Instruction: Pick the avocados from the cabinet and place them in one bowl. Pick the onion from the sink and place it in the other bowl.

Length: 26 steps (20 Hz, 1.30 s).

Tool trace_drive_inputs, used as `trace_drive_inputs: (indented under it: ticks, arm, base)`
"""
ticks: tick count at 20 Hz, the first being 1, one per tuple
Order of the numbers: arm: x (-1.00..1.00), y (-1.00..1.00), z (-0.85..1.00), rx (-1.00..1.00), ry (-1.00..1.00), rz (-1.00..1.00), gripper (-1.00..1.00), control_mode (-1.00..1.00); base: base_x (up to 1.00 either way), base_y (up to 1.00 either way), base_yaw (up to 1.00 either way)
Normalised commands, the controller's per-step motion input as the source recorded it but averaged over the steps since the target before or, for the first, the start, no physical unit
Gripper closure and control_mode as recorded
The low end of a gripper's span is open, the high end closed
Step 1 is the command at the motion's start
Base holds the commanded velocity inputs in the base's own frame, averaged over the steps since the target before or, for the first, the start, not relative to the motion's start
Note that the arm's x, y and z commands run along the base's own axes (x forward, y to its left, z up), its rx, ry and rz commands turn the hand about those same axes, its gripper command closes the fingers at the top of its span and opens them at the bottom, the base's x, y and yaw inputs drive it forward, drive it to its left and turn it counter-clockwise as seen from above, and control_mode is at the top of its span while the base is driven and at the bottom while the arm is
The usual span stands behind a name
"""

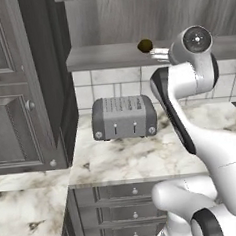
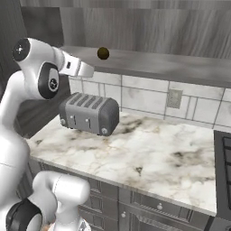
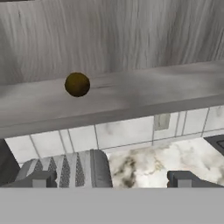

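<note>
One dark olive-brown avocado rests on the cabinet's lighter grey shelf board. My gripper hovers in front of the shelf edge, slightly below and short of the avocado. It is open, with its fingertips spread wide and nothing between them. The bowls, the onion and the sink are out of view.
A grey toaster stands on the marble counter under the shelf. Tall panelled grey doors rise at the left. A dark stove edge lies at the right. A wall outlet sits in the tiles.
</note>
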Motion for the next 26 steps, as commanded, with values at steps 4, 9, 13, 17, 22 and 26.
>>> trace_drive_inputs:
  ticks: [4, 9, 13, 17, 22, 26]
  arm:
    - [0.56, 0.00, 0.16, -0.07, 0.10, 0.05, -1.00, -1.00]
    - [0.65, 0.00, 0.04, 0.00, 0.14, 0.18, -1.00, -1.00]
    - [0.65, -0.04, 0.05, 0.00, 0.05, 0.19, -1.00, -1.00]
    - [0.62, -0.10, -0.01, 0.00, 0.00, 0.14, -1.00, -1.00]
    - [0.62, -0.12, -0.09, 0.00, 0.00, 0.11, -1.00, -1.00]
    - [0.67, -0.10, -0.03, 0.00, 0.00, 0.11, -1.00, -1.00]
  base:
    - [0.00, 0.00, 0.00]
    - [0.00, 0.00, 0.00]
    - [0.00, 0.00, 0.00]
    - [0.00, 0.00, 0.00]
    - [0.00, 0.00, 0.00]
    - [0.00, 0.00, 0.00]
